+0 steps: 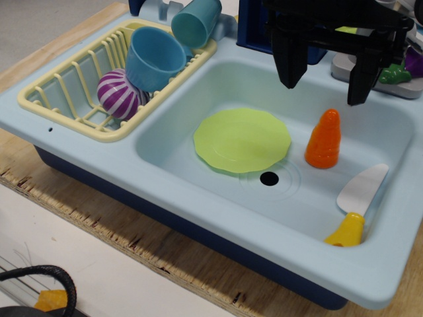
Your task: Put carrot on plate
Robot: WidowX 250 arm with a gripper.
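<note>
**Carrot upright in the toy sink, plate lying bare beside it**

While the black gripper (pixel 322 82) hangs above the basin with its two fingers spread apart and nothing between them, the orange carrot (pixel 324 139) stands upright on the sink floor just below, rounded tip up. The lime-green plate (pixel 242 140) lies flat on the same floor to the carrot's left, near it but not touching, with the dark drain hole (pixel 269 178) just at its front edge. A toy knife (pixel 355 205) (yellow handle, pale grey blade) leans in the basin's front right corner.

The pale blue toy sink (pixel 198 205) sits on a raw plywood board (pixel 99 211) with a chipped edge, itself lying on a white surface. On the sink's left side, a cream dish rack (pixel 66 82) holds a purple-and-white striped ball (pixel 119 94) and a blue cup (pixel 153 58) tipped on its side; a second, teal cup (pixel 196 21) rests against the rack's far rim. A black cable (pixel 39 274) curls at the lower left corner.
</note>
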